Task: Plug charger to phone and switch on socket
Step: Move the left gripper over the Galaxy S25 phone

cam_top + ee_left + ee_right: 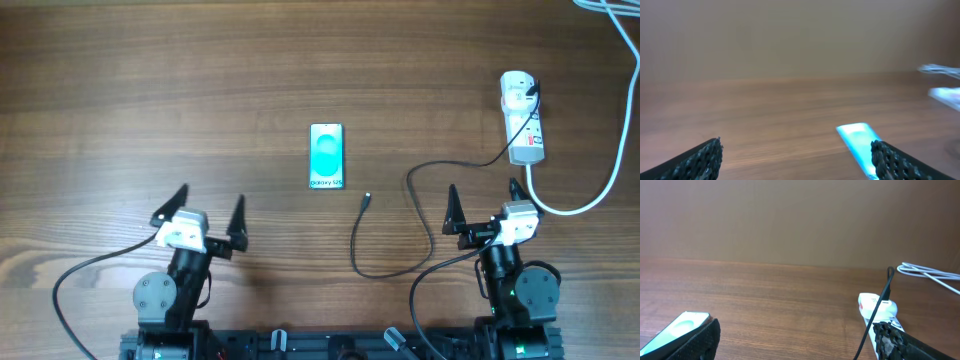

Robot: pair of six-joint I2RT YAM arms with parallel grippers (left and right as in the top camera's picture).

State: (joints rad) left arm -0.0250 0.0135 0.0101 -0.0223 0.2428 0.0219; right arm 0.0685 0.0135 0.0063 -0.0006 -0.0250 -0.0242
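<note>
The phone (326,156) lies flat mid-table, its cyan screen up; it also shows low in the left wrist view (856,140) and at the lower left of the right wrist view (677,327). The white socket (522,118) (877,307) sits at the far right with a black plug in it. From that plug the thin black charger (431,240) (871,327) loops over the wood, and its plug tip (366,199) lies loose just right of the phone. My left gripper (212,198) (796,150) and right gripper (482,192) (797,330) stand open with nothing between their fingers.
A thick white lead (611,183) (930,272) curves from the socket's near end out to the right edge and up to the far right corner. The charger's loop lies between the phone and my right gripper.
</note>
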